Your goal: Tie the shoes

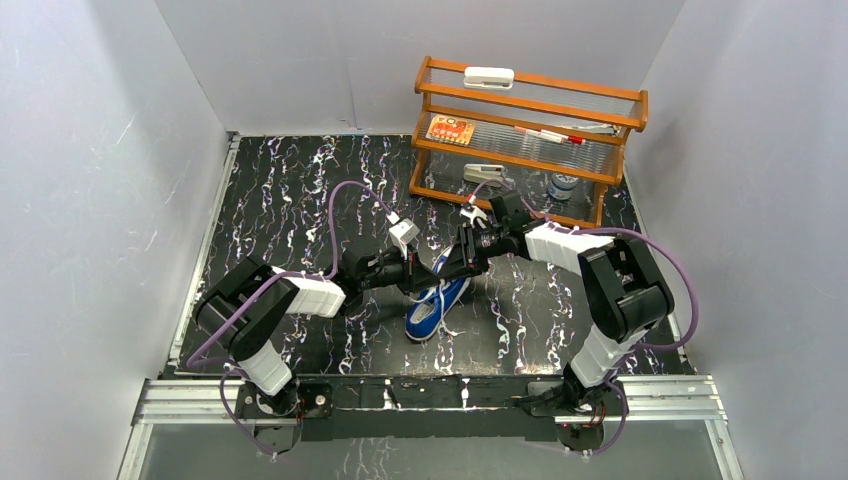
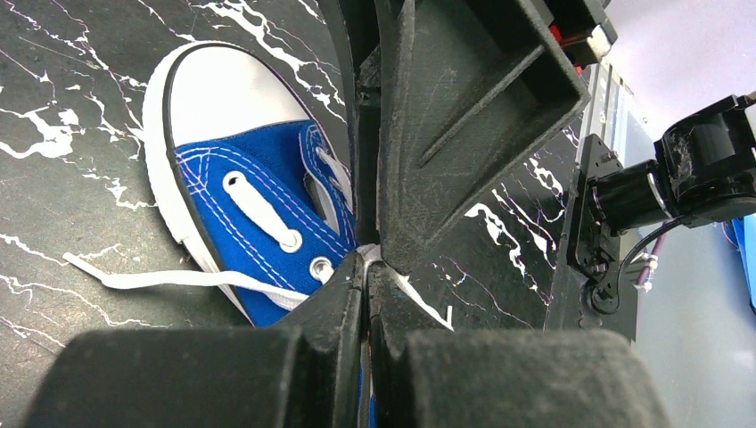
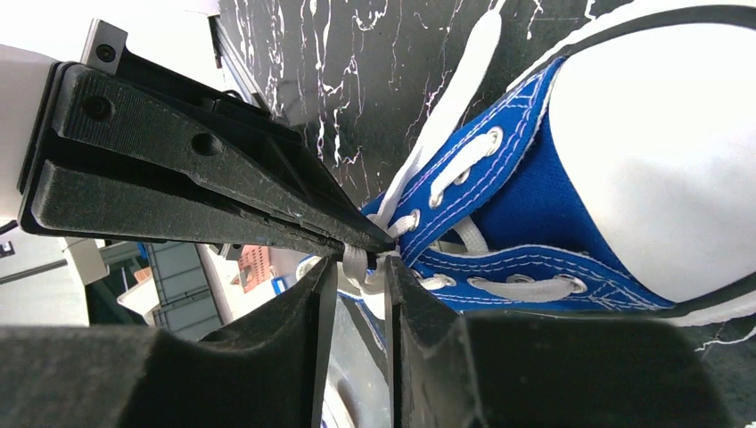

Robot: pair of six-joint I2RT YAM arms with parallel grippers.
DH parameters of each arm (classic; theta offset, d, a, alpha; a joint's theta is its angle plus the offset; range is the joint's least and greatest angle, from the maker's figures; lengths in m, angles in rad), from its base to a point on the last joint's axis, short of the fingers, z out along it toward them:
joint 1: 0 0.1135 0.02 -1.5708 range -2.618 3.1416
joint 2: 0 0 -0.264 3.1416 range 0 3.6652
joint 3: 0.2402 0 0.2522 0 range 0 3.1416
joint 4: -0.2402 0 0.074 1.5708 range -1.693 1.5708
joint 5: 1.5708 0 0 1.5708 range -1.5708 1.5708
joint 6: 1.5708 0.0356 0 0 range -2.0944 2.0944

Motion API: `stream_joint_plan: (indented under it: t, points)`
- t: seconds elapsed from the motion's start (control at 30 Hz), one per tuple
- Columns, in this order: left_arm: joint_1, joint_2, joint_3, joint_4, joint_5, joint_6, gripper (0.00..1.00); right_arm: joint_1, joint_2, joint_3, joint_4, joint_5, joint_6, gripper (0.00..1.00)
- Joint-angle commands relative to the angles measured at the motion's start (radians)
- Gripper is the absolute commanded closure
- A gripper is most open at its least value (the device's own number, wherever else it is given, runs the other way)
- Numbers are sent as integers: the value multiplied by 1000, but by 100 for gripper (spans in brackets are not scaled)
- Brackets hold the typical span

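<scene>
The blue sneaker (image 1: 432,308) lies mid-table, white toe cap toward the back. Both grippers meet over its laces. My left gripper (image 1: 420,272) comes in from the left; in the left wrist view (image 2: 367,267) its jaws are pressed together on a white lace at the tips, beside the shoe (image 2: 258,205). A loose lace end (image 2: 152,279) trails left on the table. My right gripper (image 1: 458,262) comes in from the right; in the right wrist view (image 3: 361,267) its jaws stand narrowly apart with a bunch of white lace (image 3: 360,265) loose between them, next to the shoe (image 3: 571,205).
A wooden rack (image 1: 530,140) with small items on its shelves stands at the back right. White walls close in the table (image 1: 280,200) on three sides. The left gripper's finger (image 3: 196,169) crosses just above the right jaws.
</scene>
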Motion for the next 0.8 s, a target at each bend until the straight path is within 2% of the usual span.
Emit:
stream_joint_plan:
  t: [0.0, 0.07, 0.1, 0.2, 0.43, 0.77]
  points:
    - [7, -1, 14, 41, 15, 12, 100, -34, -67, -21, 54, -19, 42, 62]
    - [9, -1, 15, 40, 10, 8, 100, -90, -142, -87, 52, 4, 35, 59]
    - [10, -5, 16, 40, 14, 6, 100, -89, -129, -85, -1, 6, -25, 59]
    - [10, -9, 21, 30, 27, 7, 100, -45, -43, -10, -56, 9, -96, 68]
    - [12, 0, 28, 29, 35, -1, 100, -9, -3, 18, -23, -3, -76, 69]
    - [12, 6, 33, 29, 41, -4, 100, -5, -30, 6, 45, -34, -37, 67]
